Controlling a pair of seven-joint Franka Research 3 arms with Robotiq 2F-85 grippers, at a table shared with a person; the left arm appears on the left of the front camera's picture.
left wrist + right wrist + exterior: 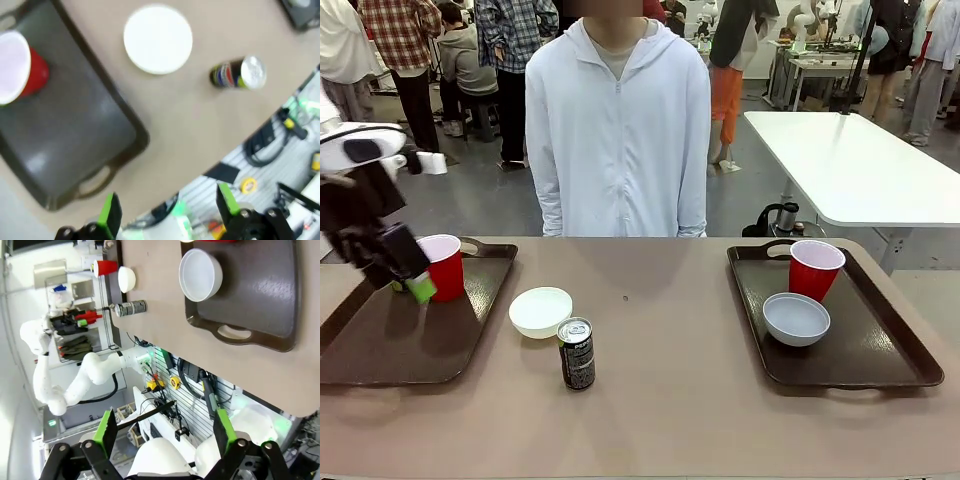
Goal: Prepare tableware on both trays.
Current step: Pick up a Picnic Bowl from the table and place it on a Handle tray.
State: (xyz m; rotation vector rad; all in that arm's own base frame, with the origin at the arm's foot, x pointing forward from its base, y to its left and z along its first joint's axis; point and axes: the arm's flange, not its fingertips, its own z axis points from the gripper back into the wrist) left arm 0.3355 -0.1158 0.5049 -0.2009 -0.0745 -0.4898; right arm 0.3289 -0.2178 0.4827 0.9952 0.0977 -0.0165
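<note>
Red plastic cup stands upright at the far end of the left dark brown rectangular plastic tray. A second red cup and a greyish round bowl sit on the matching right tray. Between the trays, on the tan counter, a cream round bowl and a slim dark soda can stand near each other but apart.

Our left fingers are spread wide and empty above the left tray, near its cup. Our right fingers are likewise released, holding nothing.

We judge the left tray lacks its bowl. The upright can could topple if one finger touches it first, the shallow bowl's rim could slip from a pinch, and a careless swing might knock over the light cup.
</note>
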